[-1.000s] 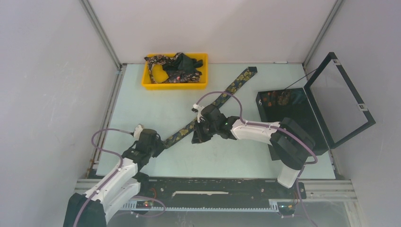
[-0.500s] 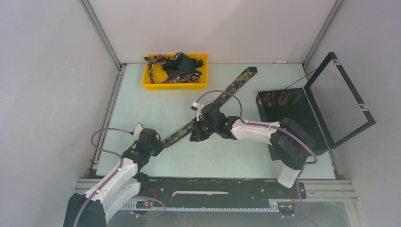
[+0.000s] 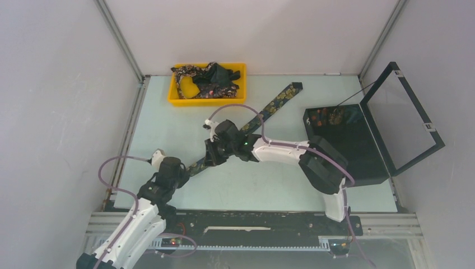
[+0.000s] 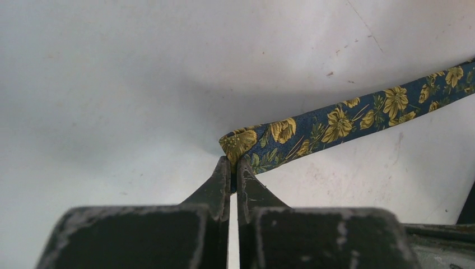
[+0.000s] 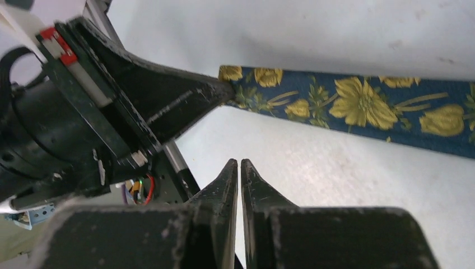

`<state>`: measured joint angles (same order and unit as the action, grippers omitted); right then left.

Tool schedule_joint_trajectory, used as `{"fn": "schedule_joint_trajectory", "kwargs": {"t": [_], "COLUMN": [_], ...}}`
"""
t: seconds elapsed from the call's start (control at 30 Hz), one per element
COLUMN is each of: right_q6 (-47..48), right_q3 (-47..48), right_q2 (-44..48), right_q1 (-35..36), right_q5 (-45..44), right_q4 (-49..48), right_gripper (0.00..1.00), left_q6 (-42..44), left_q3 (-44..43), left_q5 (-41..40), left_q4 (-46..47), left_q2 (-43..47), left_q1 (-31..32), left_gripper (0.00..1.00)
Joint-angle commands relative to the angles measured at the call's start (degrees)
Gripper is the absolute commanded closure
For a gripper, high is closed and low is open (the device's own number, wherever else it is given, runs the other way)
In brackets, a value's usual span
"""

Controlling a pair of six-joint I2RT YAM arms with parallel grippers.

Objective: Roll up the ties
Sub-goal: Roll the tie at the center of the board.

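While your left gripper (image 4: 232, 165) pinched the thin end of the tie (image 4: 336, 120), that end stood a little off the table (image 3: 280, 185), toward its near left corner. The rest of the tie lay flat in a slanted line across the table, and its wide pointed end lay close to the far edge, a bit right of the middle. Your right gripper (image 5: 239, 163) had its fingers pressed together with nothing between them. It hung just beside the tie, close to the left gripper.

The table was pale and smooth, with small marks and specks on it. A yellow tray (image 3: 207, 101) sat at the far edge, toward the far left corner, with other ties (image 3: 215, 75) bunched up in it. A black box (image 3: 364, 151) sat at the right edge with its lid (image 3: 431, 131) up. Plain white walls (image 3: 252, 33) and grey metal posts (image 3: 120, 39) closed in the table.
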<state>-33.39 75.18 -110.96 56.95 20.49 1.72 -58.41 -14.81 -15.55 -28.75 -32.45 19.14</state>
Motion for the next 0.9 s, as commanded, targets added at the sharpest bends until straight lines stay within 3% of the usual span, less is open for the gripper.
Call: {"fn": "schedule_joint_trajectory", "kwargs": {"t": [0.0,0.23,0.43,0.6,0.87], "right_q6": [-1.24,-0.33,0.62,3.08,4.56], "right_q3": [9.32,30.54,39.82,39.98,32.91], "right_q2": [-4.92,-19.32,-27.53,-28.89,-23.76], "right_q1": [0.61,0.2,-1.23,-1.74,-2.12], "right_q5": [0.12,-2.71,-2.75,-4.27,-8.52], "right_q4": [2.6,17.43,24.14,27.57,26.4], "right_gripper": [0.92,0.92,0.92,0.92,0.92], "left_q6": [1.59,1.72,1.89,2.21,2.34], "left_q3": [-2.32,-1.45,-0.79,-0.58,-0.86], "left_q5": [-3.98,-4.69,-5.49,-6.35,-6.37], "left_q4": [-3.73,-4.13,-4.89,-5.71,-5.59], "left_q2": [1.59,3.28,5.56,7.02,6.17], "left_q1": [-0.24,-0.24,-0.25,-0.3,-0.32], "left_gripper": [1.0,1.0,1.0,1.0,1.0]}}
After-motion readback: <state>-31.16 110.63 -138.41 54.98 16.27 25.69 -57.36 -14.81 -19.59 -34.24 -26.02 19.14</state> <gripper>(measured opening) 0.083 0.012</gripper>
